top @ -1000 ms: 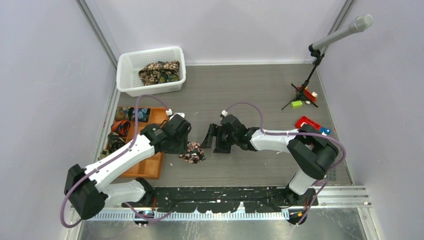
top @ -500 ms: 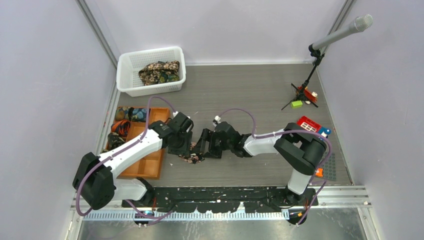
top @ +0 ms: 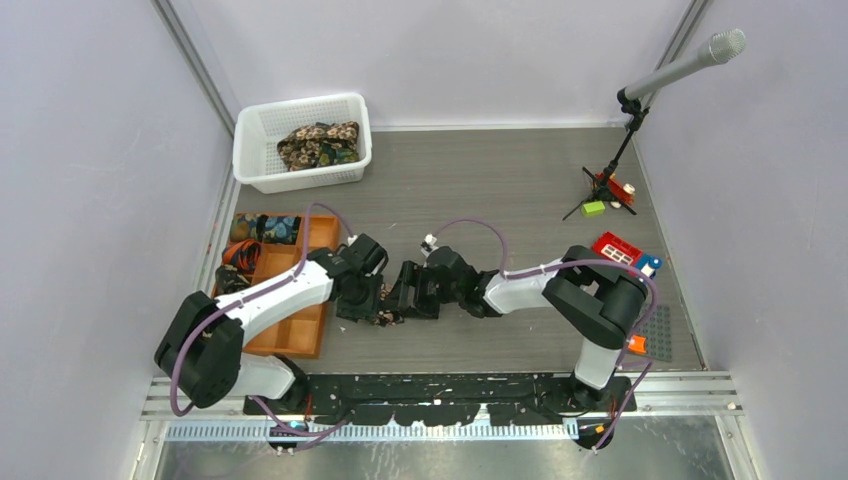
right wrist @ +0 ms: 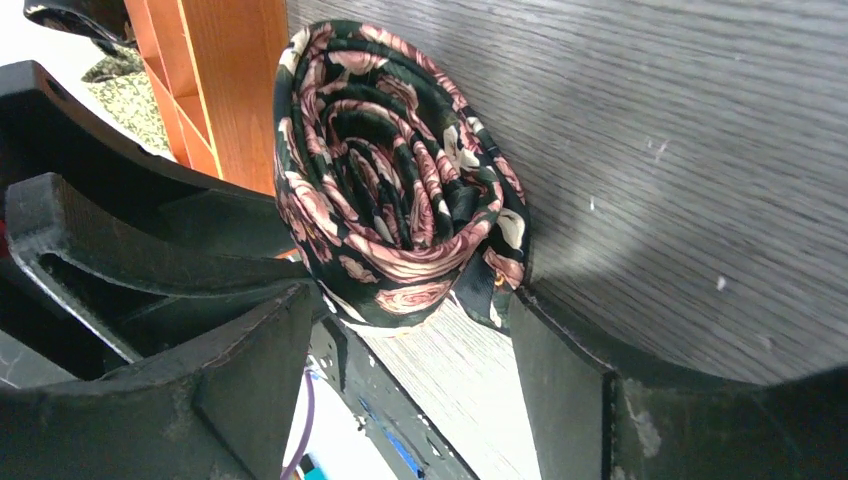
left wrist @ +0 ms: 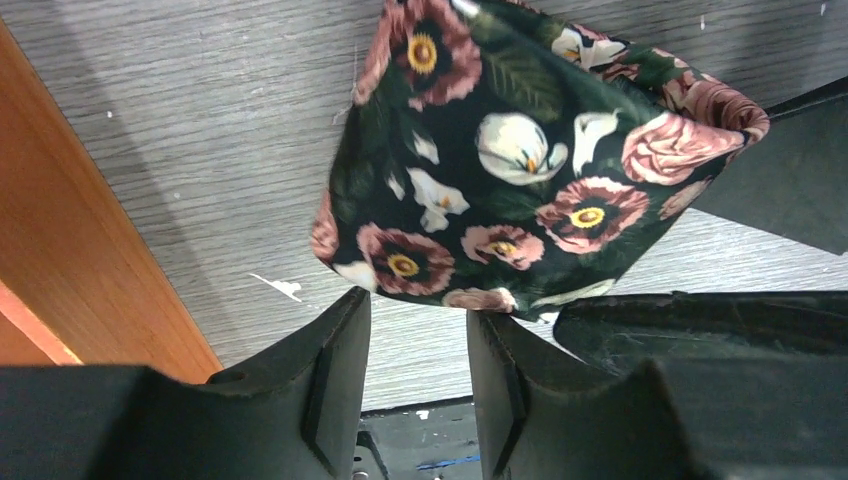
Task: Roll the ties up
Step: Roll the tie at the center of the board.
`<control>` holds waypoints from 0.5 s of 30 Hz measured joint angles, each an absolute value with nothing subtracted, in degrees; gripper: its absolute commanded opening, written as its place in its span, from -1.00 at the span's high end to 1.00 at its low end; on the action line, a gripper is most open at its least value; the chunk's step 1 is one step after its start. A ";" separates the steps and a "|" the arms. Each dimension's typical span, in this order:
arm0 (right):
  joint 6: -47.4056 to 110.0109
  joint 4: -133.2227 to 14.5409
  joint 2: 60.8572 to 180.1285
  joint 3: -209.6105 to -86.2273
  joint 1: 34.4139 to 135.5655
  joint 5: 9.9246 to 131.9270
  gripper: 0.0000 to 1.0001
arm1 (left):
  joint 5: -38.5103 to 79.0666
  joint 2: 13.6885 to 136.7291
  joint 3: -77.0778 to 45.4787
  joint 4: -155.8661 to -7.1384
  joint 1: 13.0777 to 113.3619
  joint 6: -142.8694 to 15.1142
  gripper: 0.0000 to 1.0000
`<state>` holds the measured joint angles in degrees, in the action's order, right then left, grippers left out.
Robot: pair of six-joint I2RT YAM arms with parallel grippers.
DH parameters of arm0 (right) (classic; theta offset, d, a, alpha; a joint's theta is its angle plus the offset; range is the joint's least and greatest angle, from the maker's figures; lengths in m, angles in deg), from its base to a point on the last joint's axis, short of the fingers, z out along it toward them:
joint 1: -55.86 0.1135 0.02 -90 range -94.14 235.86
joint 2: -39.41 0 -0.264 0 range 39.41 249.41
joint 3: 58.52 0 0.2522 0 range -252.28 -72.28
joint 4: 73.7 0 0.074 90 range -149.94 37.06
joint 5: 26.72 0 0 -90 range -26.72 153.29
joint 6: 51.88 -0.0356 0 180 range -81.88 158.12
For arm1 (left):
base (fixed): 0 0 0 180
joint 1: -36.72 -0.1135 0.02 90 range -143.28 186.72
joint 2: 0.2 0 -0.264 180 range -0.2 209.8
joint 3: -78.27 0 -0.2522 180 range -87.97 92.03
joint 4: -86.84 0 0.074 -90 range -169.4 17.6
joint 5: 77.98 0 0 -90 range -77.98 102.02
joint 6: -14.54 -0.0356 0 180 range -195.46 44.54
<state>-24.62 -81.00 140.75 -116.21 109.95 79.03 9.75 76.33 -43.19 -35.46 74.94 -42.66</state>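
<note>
A black tie with pink-cream flowers (top: pixel 386 317) lies rolled into a coil on the table between my two grippers. In the left wrist view the coil (left wrist: pixel 520 170) sits just past the tips of my left gripper (left wrist: pixel 418 320), which is open with nothing between its fingers. In the right wrist view the spiral end of the coil (right wrist: pixel 400 190) faces my right gripper (right wrist: pixel 410 330), which is open wide, its tips at either side of the coil's lower edge. In the top view my left gripper (top: pixel 366 302) and right gripper (top: pixel 408 297) nearly meet over the coil.
A white mesh basket (top: pixel 250 150) at the back left holds more ties (top: pixel 318 145). An orange compartment tray (top: pixel 300 330) lies just left of the coil, with rolled items (top: pixel 262 228) in its far cells. A microphone stand (top: pixel 610 180) and a red block (top: pixel 620 247) stand at the right.
Both grippers have moved in and closed the distance to the rolled tie. The right arm has reached further left, and the left gripper now hangs over the coil and hides most of it from above.
</note>
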 measured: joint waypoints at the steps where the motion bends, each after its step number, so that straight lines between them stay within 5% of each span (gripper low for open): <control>1: -24.69 -81.76 141.19 -116.25 110.10 79.16 -0.44 | 9.86 76.51 -43.44 -35.59 74.94 -42.64 0.18; 15: -24.82 -83.47 144.36 -116.91 110.41 78.92 0.21 | 10.91 76.84 -44.70 -36.68 74.89 -41.09 0.24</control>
<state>-24.82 -83.47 144.36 -116.91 110.41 78.92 10.91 76.84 -44.70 -36.68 74.89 -41.09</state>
